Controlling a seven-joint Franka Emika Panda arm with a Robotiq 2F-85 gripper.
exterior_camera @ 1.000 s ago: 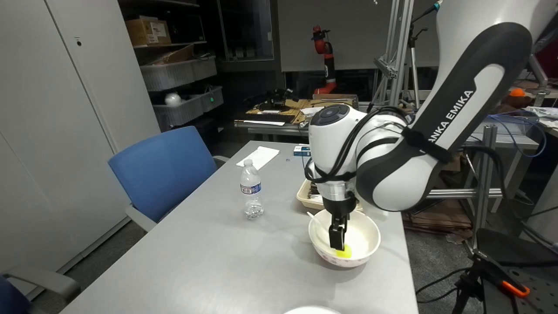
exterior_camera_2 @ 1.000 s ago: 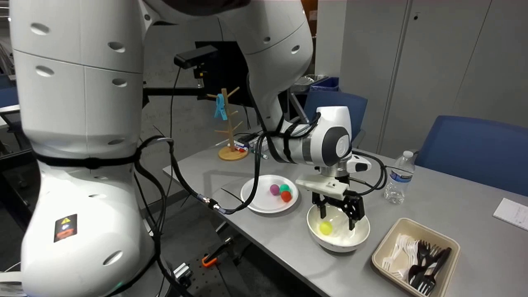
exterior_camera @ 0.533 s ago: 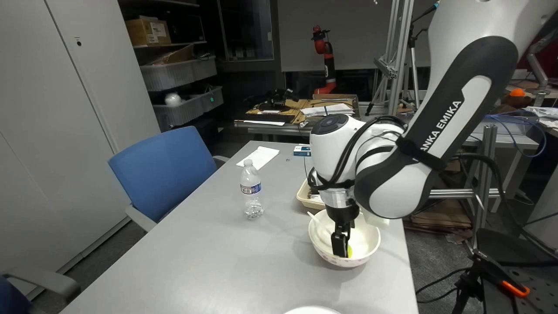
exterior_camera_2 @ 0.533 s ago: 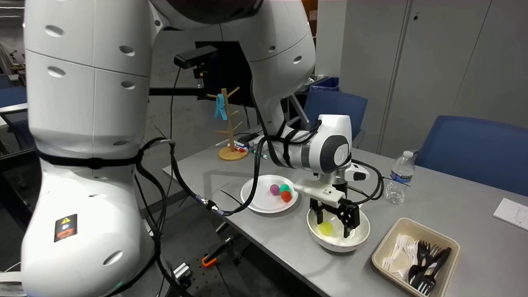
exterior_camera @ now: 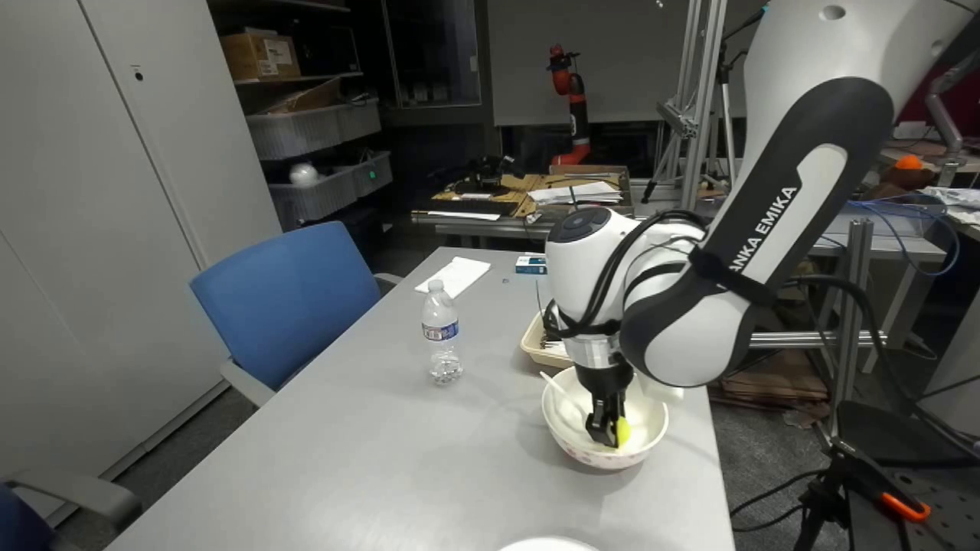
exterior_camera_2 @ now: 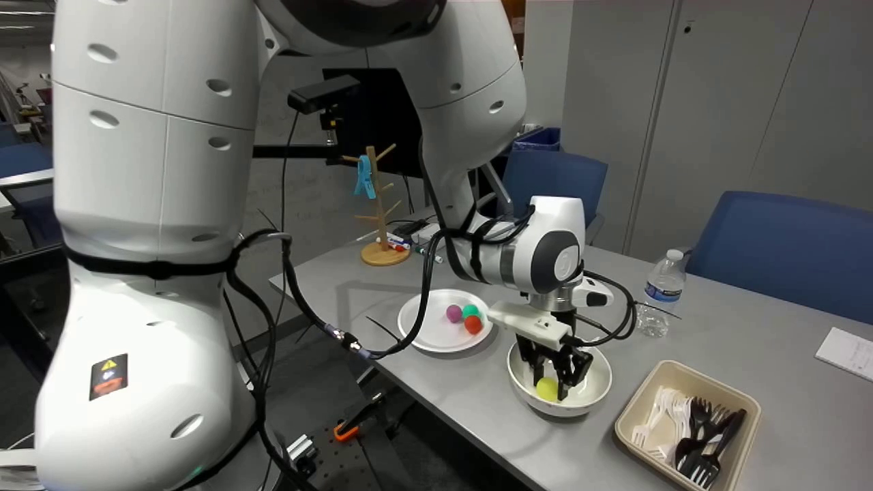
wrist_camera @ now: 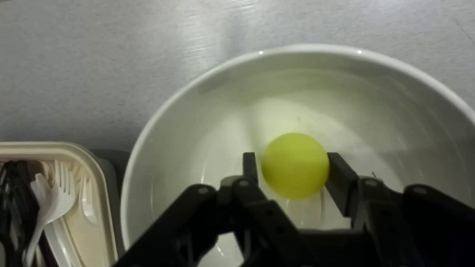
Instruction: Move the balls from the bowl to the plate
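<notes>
The white bowl [wrist_camera: 304, 50] stands on the table in both exterior views, with one yellow ball [wrist_camera: 295, 167] low inside. My gripper [wrist_camera: 290, 157] reaches down into the bowl, its fingers on either side of this ball. In the wrist view the right finger [wrist_camera: 339, 181] touches the ball, while a narrow gap shows between the ball and the left finger [wrist_camera: 249, 165]. The jaws are part-way in, still open. On the white plate [exterior_camera_2: 426, 334] rest a purple ball [exterior_camera_2: 454, 314], a green ball [exterior_camera_2: 470, 311] and a red ball [exterior_camera_2: 472, 325].
A beige tray [exterior_camera_2: 747, 436] of plastic cutlery sits close beside the bowl. The water bottle [exterior_camera: 440, 333] stands upright on the table. A wooden stand [exterior_camera_2: 385, 254] with a blue clip is beyond the plate. The arm's cables [exterior_camera_2: 426, 293] hang past the plate.
My gripper has come down deeper into the bowl, and its jaws have narrowed around the yellow ball. The ball has shifted slightly within the bowl.
</notes>
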